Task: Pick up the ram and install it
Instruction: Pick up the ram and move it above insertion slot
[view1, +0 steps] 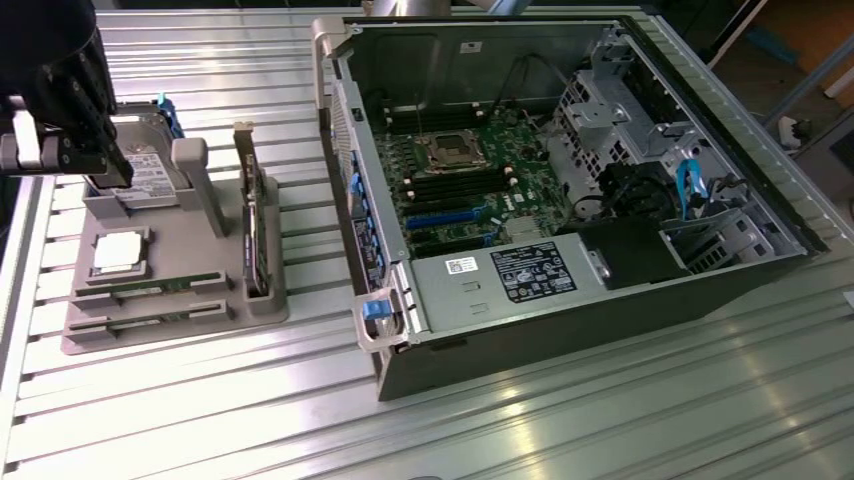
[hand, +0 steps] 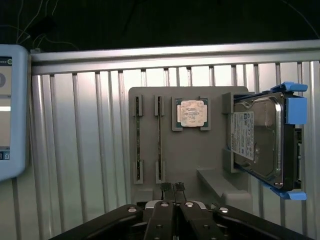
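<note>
Our claw (hand: 172, 186) is clenched, its two fingers pressed together with nothing between them. It hangs above the grey holder (hand: 200, 155) and grips no part of it. The ram (hand: 159, 140) stands on edge in one of the holder's two narrow slots, the one nearer the processor chip (hand: 192, 112), and its end lies well below our fingertips. Beyond the chip, the hard drive (hand: 260, 142) sits upright in a blue-edged cradle. The open computer case (view1: 561, 200) lies on the metal table at the exterior view's right of the holder.
</note>
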